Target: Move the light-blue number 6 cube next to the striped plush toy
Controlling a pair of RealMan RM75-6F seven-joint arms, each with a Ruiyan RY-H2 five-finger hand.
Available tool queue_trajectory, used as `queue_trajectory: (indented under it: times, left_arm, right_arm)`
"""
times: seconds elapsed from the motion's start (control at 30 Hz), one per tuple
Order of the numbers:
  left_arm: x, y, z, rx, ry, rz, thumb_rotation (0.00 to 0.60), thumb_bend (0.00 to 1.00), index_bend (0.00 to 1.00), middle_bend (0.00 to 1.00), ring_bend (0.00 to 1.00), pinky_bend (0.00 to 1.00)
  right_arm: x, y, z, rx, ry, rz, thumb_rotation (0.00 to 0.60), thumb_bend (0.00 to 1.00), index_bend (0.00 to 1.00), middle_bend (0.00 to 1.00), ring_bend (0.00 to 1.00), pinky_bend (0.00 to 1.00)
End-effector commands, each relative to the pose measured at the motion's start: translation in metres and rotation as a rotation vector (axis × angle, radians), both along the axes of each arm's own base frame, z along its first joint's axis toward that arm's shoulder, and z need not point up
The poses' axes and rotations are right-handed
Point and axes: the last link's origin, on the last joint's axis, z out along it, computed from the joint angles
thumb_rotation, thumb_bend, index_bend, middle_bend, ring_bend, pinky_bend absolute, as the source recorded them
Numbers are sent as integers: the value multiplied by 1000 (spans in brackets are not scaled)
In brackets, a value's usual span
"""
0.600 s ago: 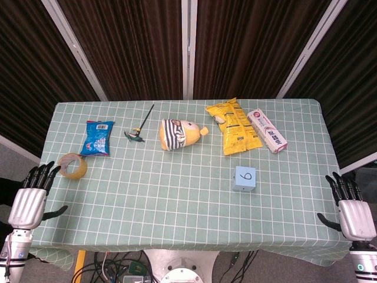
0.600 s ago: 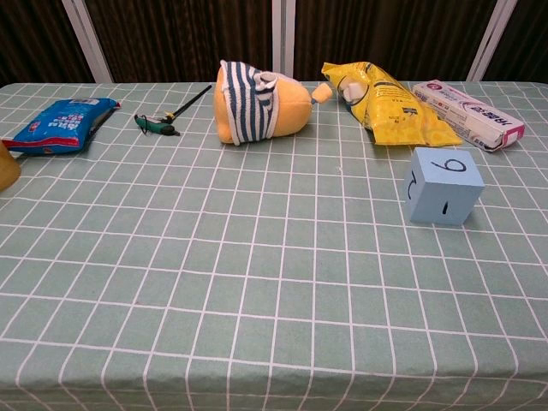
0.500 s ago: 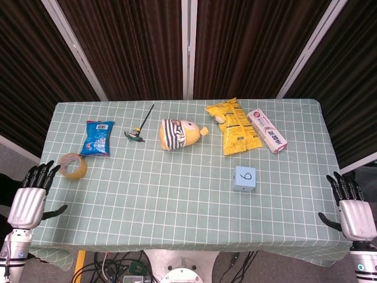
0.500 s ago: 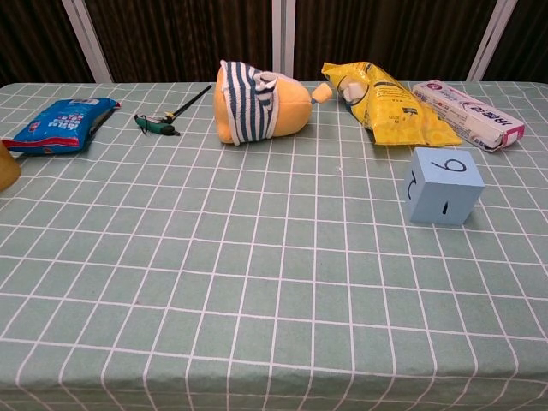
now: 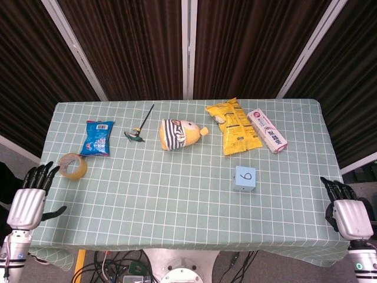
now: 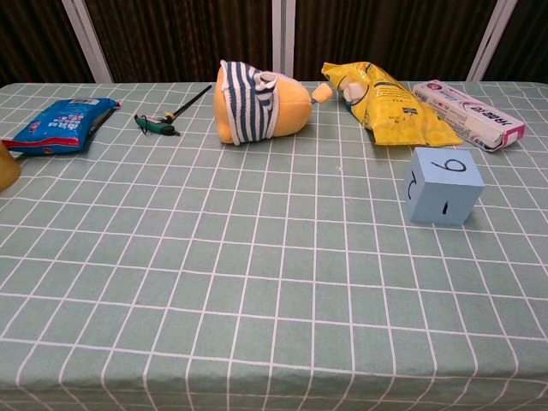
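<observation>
The light-blue cube [image 5: 245,178] with a 6 on top sits on the green checked tablecloth [image 5: 177,194], right of centre; the chest view shows the cube [image 6: 443,186] at the right. The yellow plush toy [image 5: 177,134] with a striped cap lies on its side near the back middle, and the plush toy [image 6: 257,111] is well left of the cube. My left hand [image 5: 26,200] hovers off the table's front left corner, fingers apart and holding nothing. Beyond the front right corner, my right hand [image 5: 347,211] is empty too, its fingers partly curled. Neither hand appears in the chest view.
A yellow snack bag [image 5: 237,127] and a white-pink box [image 5: 267,131] lie behind the cube. A thin green-handled tool [image 5: 138,130], a blue packet [image 5: 97,137] and a tape roll [image 5: 73,165] lie left of the plush toy.
My right hand has shifted slightly left toward the table's corner and turned, its thumb no longer sticking out. My left hand has stayed still. Nothing on the table moved.
</observation>
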Motion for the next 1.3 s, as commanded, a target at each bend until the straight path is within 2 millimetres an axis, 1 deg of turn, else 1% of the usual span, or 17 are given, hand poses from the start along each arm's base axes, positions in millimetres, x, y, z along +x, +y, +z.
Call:
queue_trajectory:
  times: [0.03, 0.17, 0.27, 0.33, 0.43, 0.6, 0.8, 1.0, 1.3]
  left_arm:
    - [-2, 0, -3, -5, -4, 4, 600, 0, 71, 0, 0, 43]
    - [-2, 0, -6, -17, -3, 0, 600, 0, 71, 0, 0, 42]
    - [-4, 1, -6, -20, 2, 2, 600, 0, 70, 0, 0, 42]
    - [-4, 2, -6, -19, 0, 3, 600, 0, 71, 0, 0, 42]
    - [-6, 2, -6, -22, 0, 4, 600, 0, 70, 0, 0, 43]
    - [-10, 1, -4, -21, 3, 16, 600, 0, 71, 0, 0, 42]
    - [-16, -2, 0, -12, 2, 29, 600, 0, 71, 0, 0, 42]
    - [-20, -3, 2, -6, 1, 44, 600, 0, 70, 0, 0, 42]
    - [-19, -2, 1, -10, 1, 34, 600, 0, 70, 0, 0, 42]
  right_arm:
    - [-1, -1, -4, 65, 79, -9, 600, 1000, 0, 728, 649, 641]
    - [5, -2, -10, 112, 94, -2, 600, 1000, 0, 822, 719, 656]
    - [9, -7, -16, 172, 128, 7, 600, 1000, 0, 843, 734, 658]
    - [14, -13, -24, 226, 144, 6, 600, 1000, 0, 849, 737, 658]
    - [24, -30, -35, 307, 125, 9, 600, 1000, 0, 854, 741, 658]
    - [44, -59, -52, 391, 145, 45, 600, 1000, 0, 857, 741, 658]
    - [69, -82, -70, 465, 170, 77, 600, 1000, 0, 859, 741, 658]
    - [82, -85, -86, 530, 189, 89, 600, 1000, 0, 860, 741, 658]
    - [99, -78, -98, 576, 202, 134, 600, 1000, 3, 861, 741, 658]
